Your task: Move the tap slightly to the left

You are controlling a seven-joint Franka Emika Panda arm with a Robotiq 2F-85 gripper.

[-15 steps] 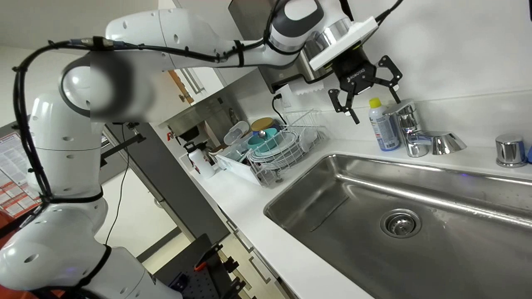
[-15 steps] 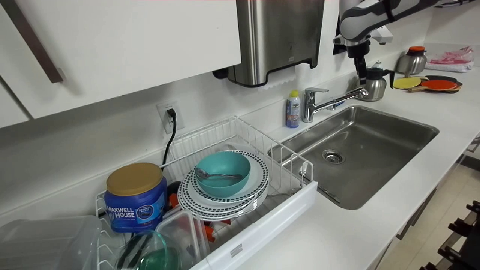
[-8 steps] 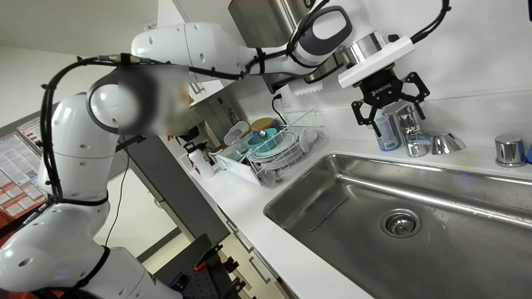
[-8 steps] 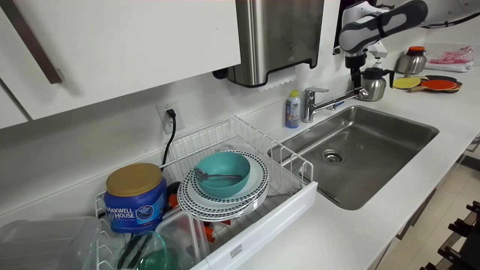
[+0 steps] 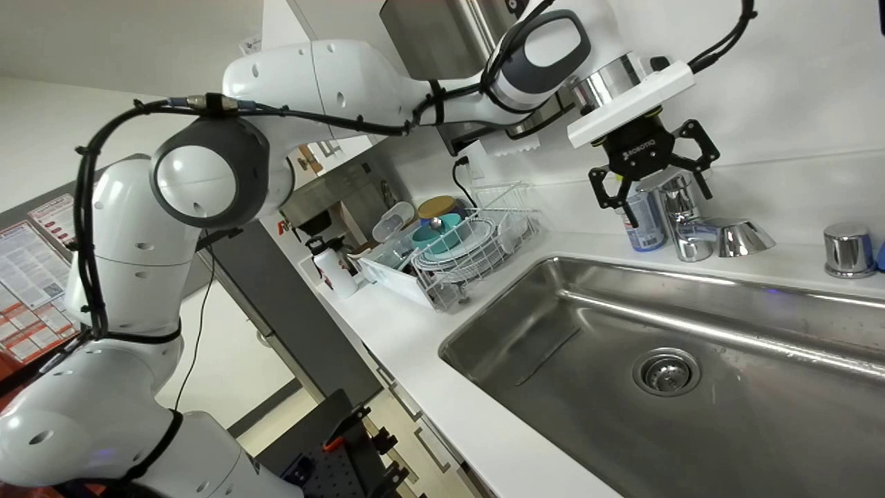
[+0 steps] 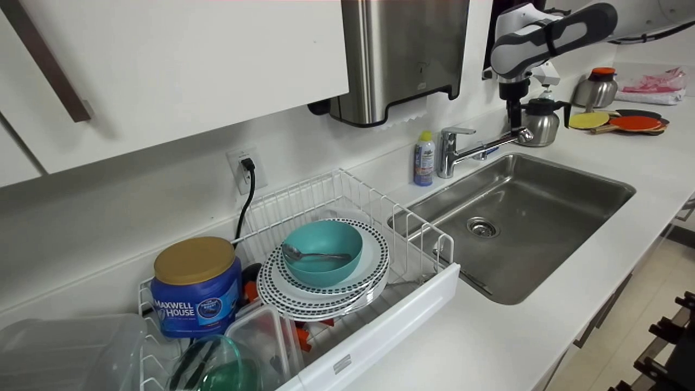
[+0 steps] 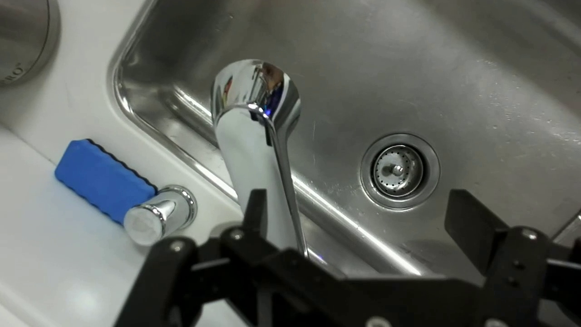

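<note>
In the white bench [image 6: 434, 336] I saw a stainless-steel sink [image 6: 543, 228], and behind it, near the back edge, the chrome single-lever tap [image 6: 447, 155]. Close to its spout [image 7: 254, 168] hung the Robotiq gripper [image 5: 668, 209], jaws spread wide apart.

Can see, at one end of the sink [image 6: 526, 239], a dish rack [image 6: 402, 319] holding plates [image 6: 376, 255] and a teal bowl [image 6: 326, 276]; near the sink's back edge, a yellow-topped bottle [image 6: 424, 162]; beyond its opposite end, steel carafes [image 6: 544, 129] and round paddles [image 6: 635, 123].

The gripper [image 7: 356, 211] stands spread, 1 finger [image 7: 258, 209] partly hiding the tap [image 7: 247, 154].
</note>
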